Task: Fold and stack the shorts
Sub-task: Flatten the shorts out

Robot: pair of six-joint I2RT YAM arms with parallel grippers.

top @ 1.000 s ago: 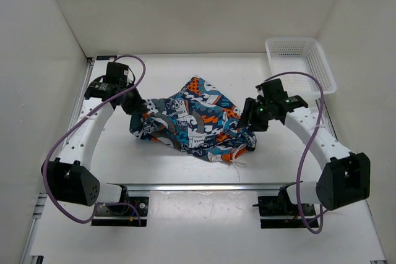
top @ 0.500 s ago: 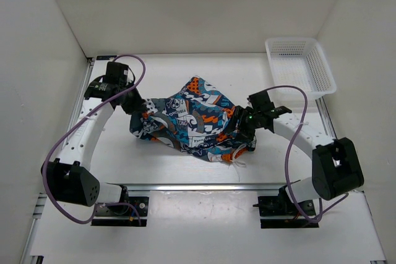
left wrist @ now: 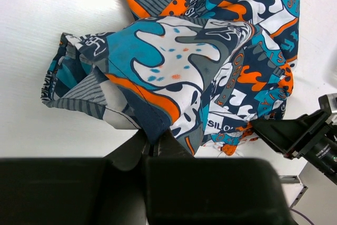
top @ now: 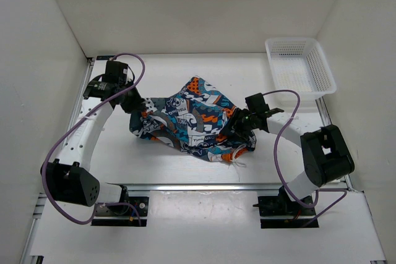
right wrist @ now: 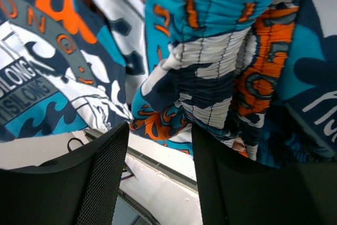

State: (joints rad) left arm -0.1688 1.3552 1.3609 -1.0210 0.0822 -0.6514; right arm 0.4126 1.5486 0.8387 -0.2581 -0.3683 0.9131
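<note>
Left wrist shows soft printed shorts point(left wrist: 174, 67) lying crumpled.

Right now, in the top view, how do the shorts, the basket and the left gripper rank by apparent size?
1. shorts: the largest, a crumpled heap between the arms.
2. basket: clearly smaller in outline.
3. left gripper: by far the smallest; its tips are partly hidden in the cloth, so it looks smaller than it is.

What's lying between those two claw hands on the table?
The crumpled shorts fill the whole stretch from the left gripper, which pinches one edge, to the right gripper at the other. The top view shows it best.
</note>
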